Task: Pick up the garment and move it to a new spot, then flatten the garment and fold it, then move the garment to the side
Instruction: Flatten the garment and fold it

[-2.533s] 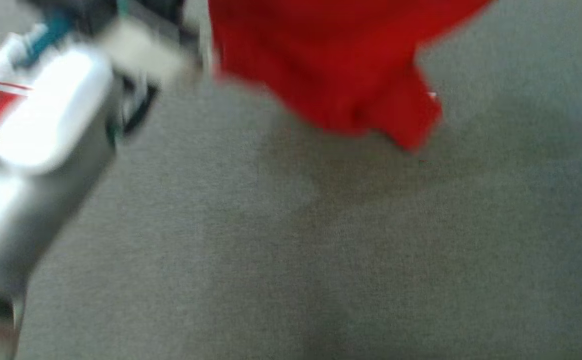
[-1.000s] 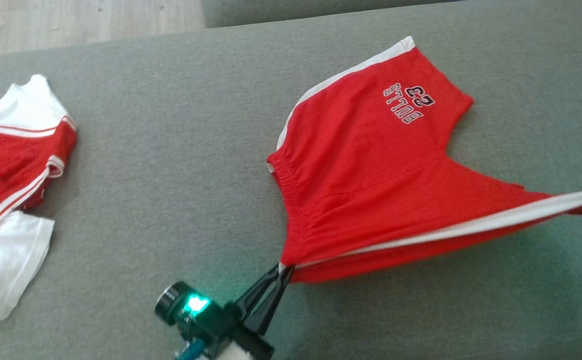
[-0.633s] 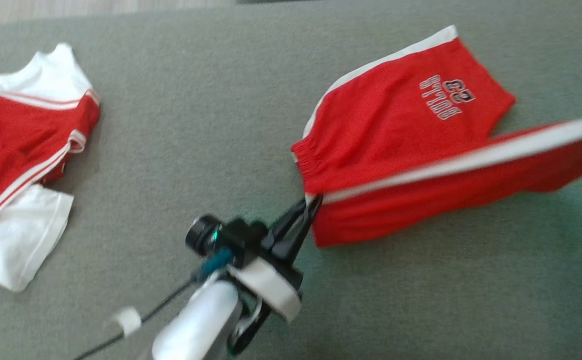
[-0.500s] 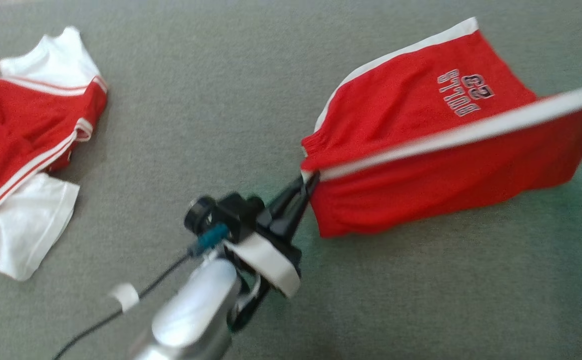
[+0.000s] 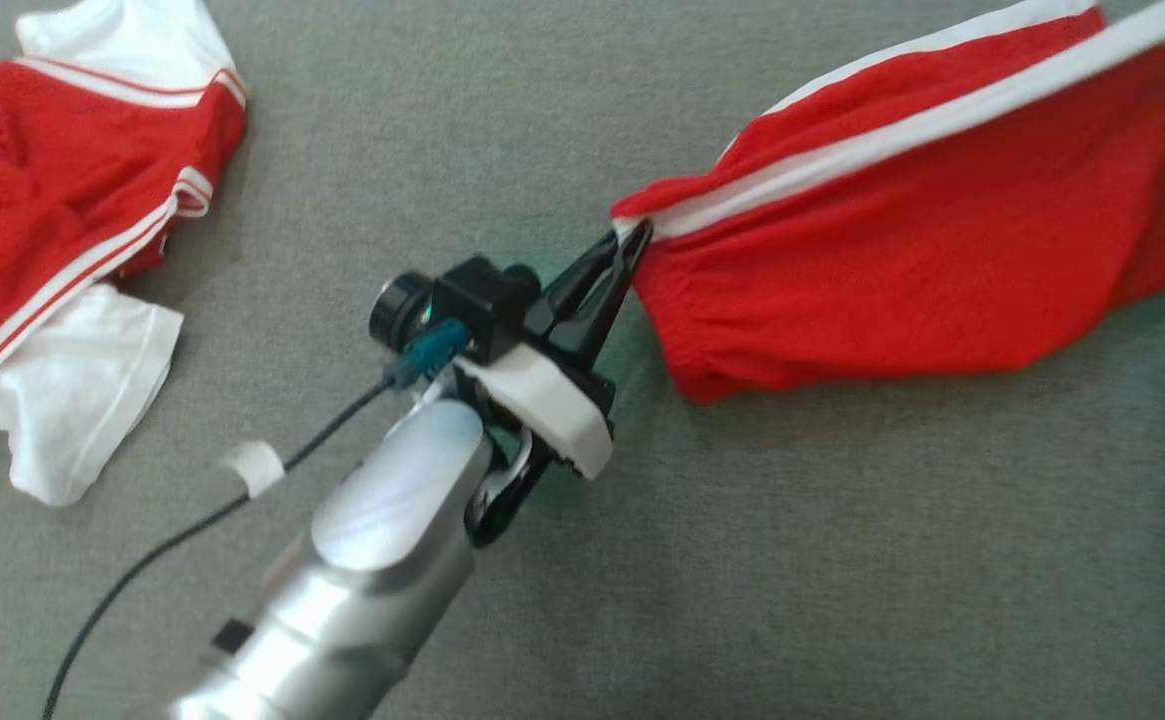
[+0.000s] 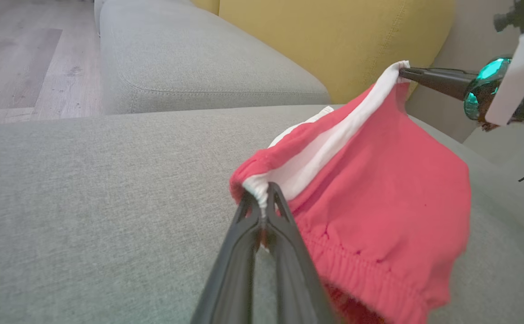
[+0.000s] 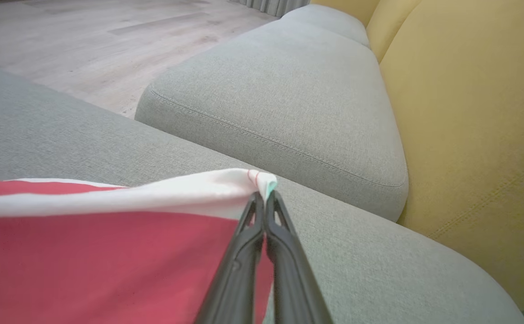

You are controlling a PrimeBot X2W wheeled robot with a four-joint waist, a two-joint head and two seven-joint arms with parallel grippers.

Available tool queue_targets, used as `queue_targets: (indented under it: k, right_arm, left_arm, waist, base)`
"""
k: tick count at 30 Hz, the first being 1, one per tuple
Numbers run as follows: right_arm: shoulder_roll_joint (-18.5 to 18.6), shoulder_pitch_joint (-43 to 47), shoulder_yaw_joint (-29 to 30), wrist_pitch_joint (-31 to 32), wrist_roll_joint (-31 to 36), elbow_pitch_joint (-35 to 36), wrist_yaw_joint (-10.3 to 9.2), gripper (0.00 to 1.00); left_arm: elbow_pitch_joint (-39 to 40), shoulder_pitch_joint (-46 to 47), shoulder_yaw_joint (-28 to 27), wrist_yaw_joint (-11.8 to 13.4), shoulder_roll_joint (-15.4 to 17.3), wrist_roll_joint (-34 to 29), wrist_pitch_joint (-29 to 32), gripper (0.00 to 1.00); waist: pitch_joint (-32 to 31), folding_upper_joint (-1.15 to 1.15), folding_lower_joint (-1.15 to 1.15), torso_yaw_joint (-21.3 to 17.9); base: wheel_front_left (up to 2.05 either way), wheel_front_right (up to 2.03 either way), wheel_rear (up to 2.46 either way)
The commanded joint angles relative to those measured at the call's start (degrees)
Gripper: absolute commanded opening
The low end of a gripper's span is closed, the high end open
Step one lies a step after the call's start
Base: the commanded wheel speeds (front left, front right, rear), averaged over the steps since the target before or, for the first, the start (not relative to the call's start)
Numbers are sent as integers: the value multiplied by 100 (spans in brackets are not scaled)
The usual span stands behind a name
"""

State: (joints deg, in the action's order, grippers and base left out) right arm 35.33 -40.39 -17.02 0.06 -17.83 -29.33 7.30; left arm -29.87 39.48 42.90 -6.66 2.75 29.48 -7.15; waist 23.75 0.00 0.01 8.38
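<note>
Left pincer (image 5: pixel 634 233) pinches gathered elastic corner of red, white-striped knit shorts (image 5: pixel 922 270), stretched across to right pincer (image 7: pixel 264 194), also pinching.

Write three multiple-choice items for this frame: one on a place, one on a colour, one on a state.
1. Where on the sofa seat does the shirt lie in the head view?
A. upper left
B. lower right
C. centre
2. What colour is the stripe on the red shorts?
A. blue
B. black
C. white
3. How is the left claw?
A. open
B. shut on the shorts
C. shut on nothing

1 A: the shirt lies at that view's upper left, apart from the shorts.
2 C: a white band runs along the red cloth.
3 B: it pinches a corner of the shorts.
</note>
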Motion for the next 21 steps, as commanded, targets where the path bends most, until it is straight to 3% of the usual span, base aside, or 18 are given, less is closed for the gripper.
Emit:
queue_targets:
  k: [1,5,6,7,8,9,15,21]
  right_arm:
    - [189,-103,-86,-22,-52,37,19,0]
    - [142,-510,-373,-127,-121,-395,19,0]
    - [125,-586,-452,-152,-145,-495,19,0]
    - [105,-653,-544,-174,-185,-584,19,0]
    - [85,-719,-625,-201,-239,-672,19,14]
    - [72,-843,-780,-301,-291,-826,19,100]
    - [10,-770,-947,-934,-470,-1168,19,100]
    - [-28,-31,-811,-1287,-846,-1125,19,100]
  left_arm:
    - [87,242,-116,-42,28,-4,-47,0]
    - [-147,468,-21,-21,20,0,-173,1]
    - [-198,505,5,-2,18,2,-203,5]
    - [-241,534,30,9,17,14,-233,16]
    - [-275,558,54,19,16,35,-259,31]
    - [-333,592,106,49,15,98,-307,100]
    - [-388,472,188,332,14,222,-604,100]
    - [284,-103,-152,1023,49,-185,-779,100]
  waist:
    - [112,0,-1,88]
    - [230,0,-1,158]
    - [243,0,-1,171]
    - [254,0,-1,181]
    - [264,0,-1,188]
    - [270,0,-1,194]
    - [65,0,-1,158]
    - [-241,0,-1,66]
  base:
    - [0,0,0]
    - [0,0,0]
    - [0,0,0]
    - [0,0,0]
    - [0,0,0]
    - [0,0,0]
    - [0,0,0]
    - [0,0,0]
